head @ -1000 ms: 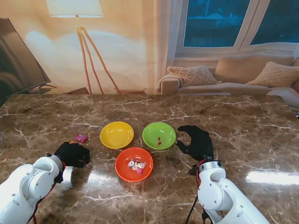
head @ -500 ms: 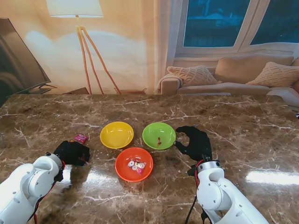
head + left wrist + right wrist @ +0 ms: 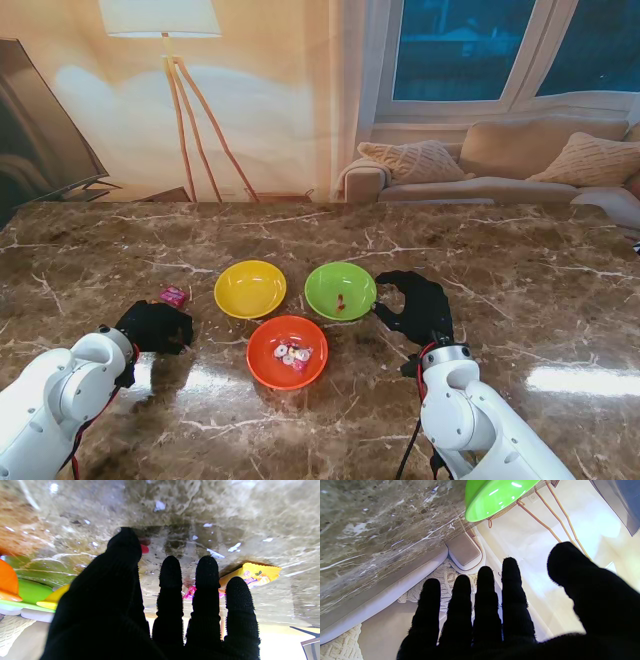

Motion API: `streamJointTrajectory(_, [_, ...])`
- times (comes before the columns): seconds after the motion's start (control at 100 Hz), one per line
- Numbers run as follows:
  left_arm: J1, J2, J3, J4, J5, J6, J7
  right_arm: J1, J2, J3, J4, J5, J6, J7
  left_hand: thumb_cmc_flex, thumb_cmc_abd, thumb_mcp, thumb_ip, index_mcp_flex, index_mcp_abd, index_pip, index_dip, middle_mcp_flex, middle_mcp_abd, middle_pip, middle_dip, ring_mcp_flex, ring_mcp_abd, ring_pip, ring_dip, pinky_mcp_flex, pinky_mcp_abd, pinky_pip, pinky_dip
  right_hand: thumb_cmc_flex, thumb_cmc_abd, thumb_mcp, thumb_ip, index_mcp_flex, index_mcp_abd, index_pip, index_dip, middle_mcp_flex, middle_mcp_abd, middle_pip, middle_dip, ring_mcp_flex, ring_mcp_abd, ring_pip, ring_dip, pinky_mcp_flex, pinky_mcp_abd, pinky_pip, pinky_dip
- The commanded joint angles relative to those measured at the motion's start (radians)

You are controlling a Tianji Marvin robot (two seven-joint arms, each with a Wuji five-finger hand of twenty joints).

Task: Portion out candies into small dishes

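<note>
Three small dishes stand mid-table: a yellow dish (image 3: pixel 250 288), a green dish (image 3: pixel 340 290) with one red candy (image 3: pixel 340 302) in it, and an orange dish (image 3: pixel 287 351) holding several wrapped candies (image 3: pixel 292 353). A pink wrapped candy (image 3: pixel 174 296) lies on the marble left of the yellow dish. My left hand (image 3: pixel 155 327) rests just nearer to me than it, fingers spread and holding nothing. In the left wrist view, a pink candy (image 3: pixel 190 593) and a yellow wrapper (image 3: pixel 255 575) lie beyond the fingertips (image 3: pixel 170 567), and a red bit (image 3: pixel 144 548) sits by the thumb tip. My right hand (image 3: pixel 415 305) is open beside the green dish (image 3: pixel 495 497).
The brown marble table (image 3: pixel 520 260) stretches wide around the dishes. A dark screen (image 3: pixel 40 130) stands at the far left edge. The backdrop with a lamp and sofa rises behind the table's far edge.
My right hand has edged a little left toward the green dish. My left hand has crept slightly farther from me, toward the pink candy. The dishes and candies have not moved.
</note>
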Motion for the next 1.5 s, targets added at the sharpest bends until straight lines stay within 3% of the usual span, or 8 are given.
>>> streamJointTrajectory(0.0, [0.035,-0.005,0.021,0.063,0.012,0.000,-0.024,-0.007,-0.004,0.000,0.006,0.005,0.001,0.012,0.081,0.055,-0.006,0.058,0.003,-0.019,0.026,0.062,-0.046,0.006,-0.173,-0.085,-0.020,-0.002,-0.099,-0.062,-0.010,-0.015,-0.009,0.009,-0.028,0.010,0.015,0.026,0.012,-0.025,0.008,0.000,0.008,-0.003,0.002,0.012,0.001,-0.001,0.006,0.013,0.005,0.005,-0.003,0.021])
streamJointTrajectory(0.22, [0.037,-0.004,0.018,0.062,0.005,-0.013,-0.034,-0.006,-0.004,0.001,0.007,0.007,0.000,0.011,0.107,0.102,-0.036,0.059,-0.029,-0.017,-0.027,0.232,-0.049,0.000,-0.198,-0.040,-0.043,-0.005,-0.109,-0.073,-0.026,-0.026,-0.033,-0.002,-0.026,0.011,0.020,0.026,0.012,-0.024,0.008,-0.001,0.011,-0.002,0.004,0.014,0.002,-0.001,0.009,0.015,0.006,0.006,-0.002,0.023])
streamJointTrajectory(0.45, [0.034,-0.004,0.018,0.076,-0.014,-0.046,-0.029,-0.005,-0.005,0.002,0.008,0.011,-0.002,0.010,0.126,0.141,-0.068,0.061,-0.056,-0.029,-0.051,0.332,-0.030,0.007,-0.225,0.053,-0.058,-0.003,-0.110,-0.081,-0.041,-0.028,-0.056,-0.006,-0.028,0.017,0.025,0.026,0.009,-0.022,0.007,-0.002,0.014,-0.004,0.006,0.017,0.002,-0.002,0.010,0.016,0.007,0.005,-0.001,0.024])
streamJointTrajectory(0.97, [0.081,-0.013,-0.033,0.007,-0.014,-0.058,0.001,-0.003,-0.008,0.000,0.011,0.018,-0.007,0.002,0.126,0.162,-0.087,0.061,-0.072,-0.046,-0.052,0.367,-0.015,0.004,-0.213,0.087,-0.057,-0.001,-0.104,-0.078,-0.043,-0.033,-0.048,0.013,-0.035,0.027,0.024,0.025,0.005,-0.024,0.006,-0.003,0.012,-0.005,0.005,0.019,0.001,-0.003,0.010,0.016,0.007,0.006,-0.001,0.025])
streamJointTrajectory(1.49, [0.123,-0.014,-0.094,-0.095,0.002,-0.080,-0.030,-0.008,-0.009,0.006,0.009,0.019,-0.009,-0.005,0.131,0.162,-0.094,0.064,-0.070,-0.043,-0.055,0.371,0.009,0.003,-0.232,0.110,-0.047,0.003,-0.106,-0.078,-0.041,-0.026,-0.050,0.022,-0.038,0.030,0.020,0.024,0.004,-0.023,0.005,-0.004,0.011,-0.005,0.005,0.019,0.001,-0.003,0.008,0.016,0.007,0.007,-0.002,0.025])
